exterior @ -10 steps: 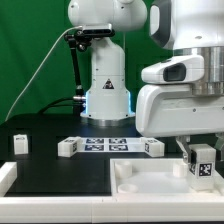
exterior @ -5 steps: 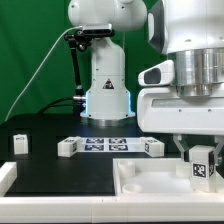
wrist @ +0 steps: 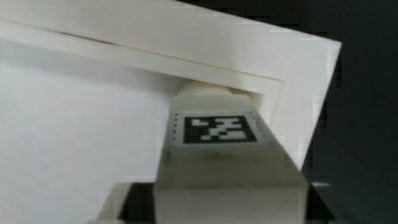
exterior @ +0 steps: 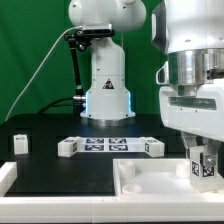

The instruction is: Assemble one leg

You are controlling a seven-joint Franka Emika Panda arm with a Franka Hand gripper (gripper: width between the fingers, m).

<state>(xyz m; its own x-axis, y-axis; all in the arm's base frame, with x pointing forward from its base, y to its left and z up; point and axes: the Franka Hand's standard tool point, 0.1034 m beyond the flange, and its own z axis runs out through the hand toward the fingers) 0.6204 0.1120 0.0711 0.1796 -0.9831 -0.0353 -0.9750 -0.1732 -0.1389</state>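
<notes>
Movement first: since a second ago your wrist has turned, and the gripper (exterior: 203, 163) has kept the small white blocky plastic leg (exterior: 202, 168) with its black-and-white tag at about the same place and height. You have the leg clenched between the fingers at lower right, over the large flat white tray-like piece (exterior: 150, 180). In the wrist view the leg (wrist: 217, 125) sits close against the tray's raised rim (wrist: 267, 75). Open black table (exterior: 60, 175) lies at lower left.
</notes>
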